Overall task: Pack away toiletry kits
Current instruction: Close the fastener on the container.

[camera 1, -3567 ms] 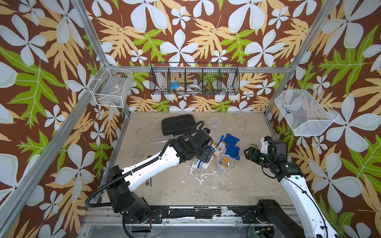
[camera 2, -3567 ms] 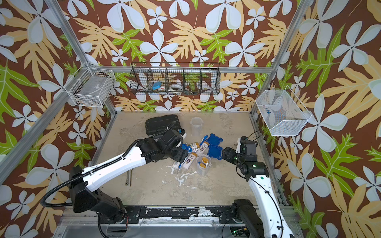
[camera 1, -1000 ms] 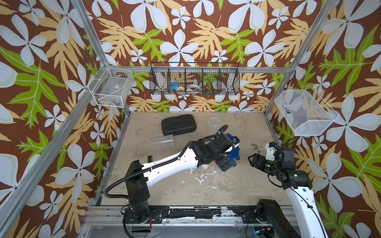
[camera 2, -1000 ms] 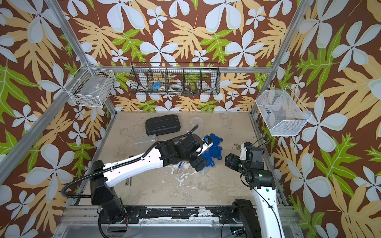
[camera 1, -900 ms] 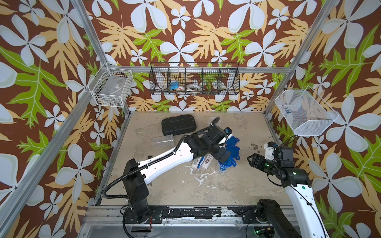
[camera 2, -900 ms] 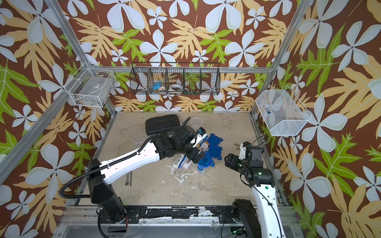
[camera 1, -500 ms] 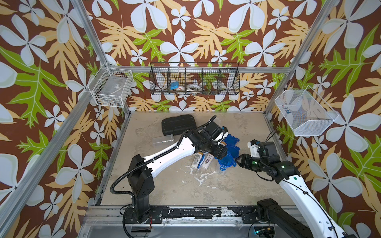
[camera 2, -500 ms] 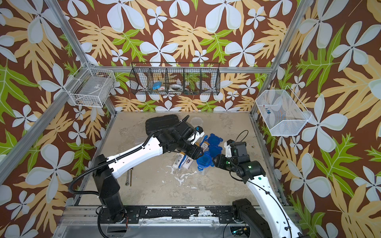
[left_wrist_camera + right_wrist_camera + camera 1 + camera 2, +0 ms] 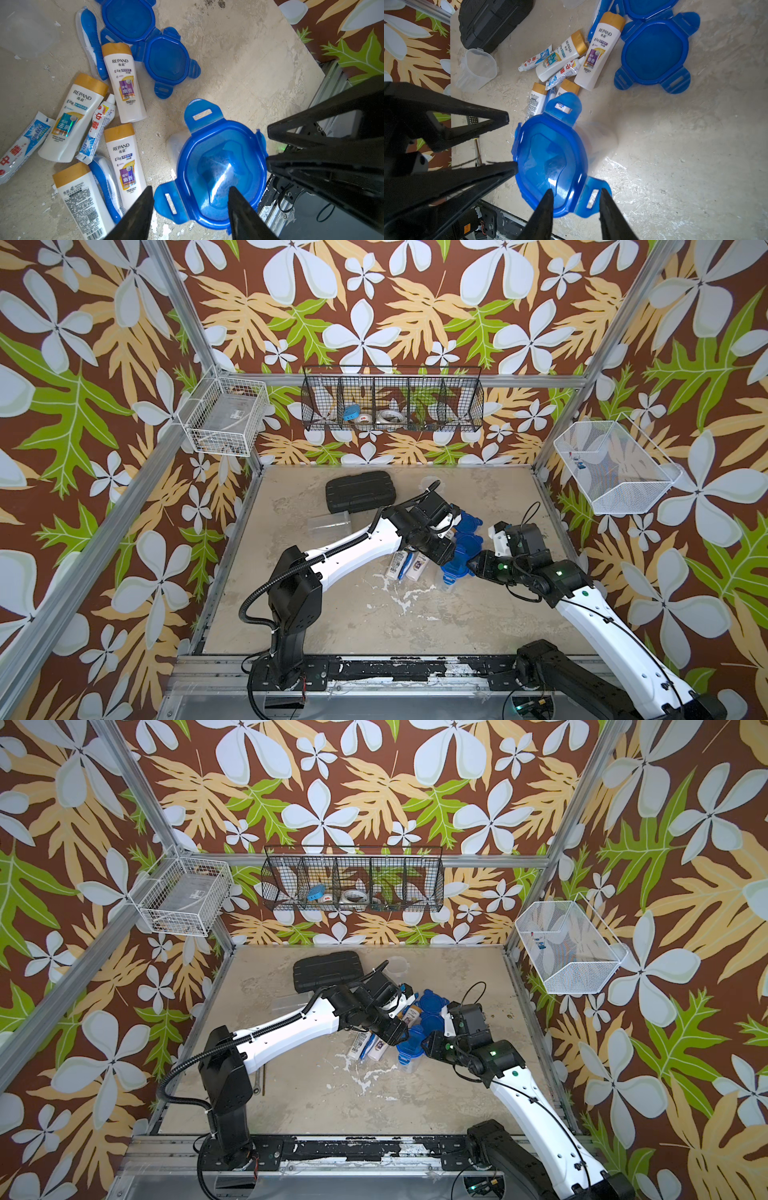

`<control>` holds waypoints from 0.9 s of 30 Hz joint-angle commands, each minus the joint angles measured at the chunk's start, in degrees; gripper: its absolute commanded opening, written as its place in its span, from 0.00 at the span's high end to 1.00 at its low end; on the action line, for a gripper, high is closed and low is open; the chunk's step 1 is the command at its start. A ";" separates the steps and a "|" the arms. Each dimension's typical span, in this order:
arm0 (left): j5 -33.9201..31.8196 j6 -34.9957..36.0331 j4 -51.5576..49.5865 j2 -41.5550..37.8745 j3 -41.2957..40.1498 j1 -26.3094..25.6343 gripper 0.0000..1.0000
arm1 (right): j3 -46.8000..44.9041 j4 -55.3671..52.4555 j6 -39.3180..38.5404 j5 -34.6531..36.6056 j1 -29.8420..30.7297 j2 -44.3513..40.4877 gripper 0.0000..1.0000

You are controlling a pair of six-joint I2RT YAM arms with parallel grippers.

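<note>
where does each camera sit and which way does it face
Top views: high above the front edge, looking down on the table; left arm and right arm show.
Left wrist: above the blue-lidded tumbler, looking down; left gripper shows.
Right wrist: same tumbler from the opposite side; right gripper shows.
Shared: both wrist views hold the tumbler and the bottles.

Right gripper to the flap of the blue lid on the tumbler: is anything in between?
Nothing visible. The right gripper has its fingers on either side of the flap of the lid. The left gripper sits at another side of that lid, out of the way.
</note>
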 commanded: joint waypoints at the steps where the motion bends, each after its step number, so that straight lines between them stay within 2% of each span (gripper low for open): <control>1: 0.58 0.92 0.05 -0.14 -0.72 0.08 0.41 | 0.16 0.52 1.35 1.63 0.89 -0.22 0.63; 10: 2.20 0.97 0.59 0.14 -2.25 0.13 0.47 | -2.44 2.10 3.40 1.08 1.24 -0.64 0.67; 23: 4.62 1.14 1.34 1.28 -2.74 0.13 0.49 | -5.57 6.74 5.48 -1.78 1.23 0.65 0.71; 27: 7.14 0.07 2.74 0.63 -4.63 0.12 0.49 | -7.50 8.44 6.90 -3.20 1.18 0.19 0.71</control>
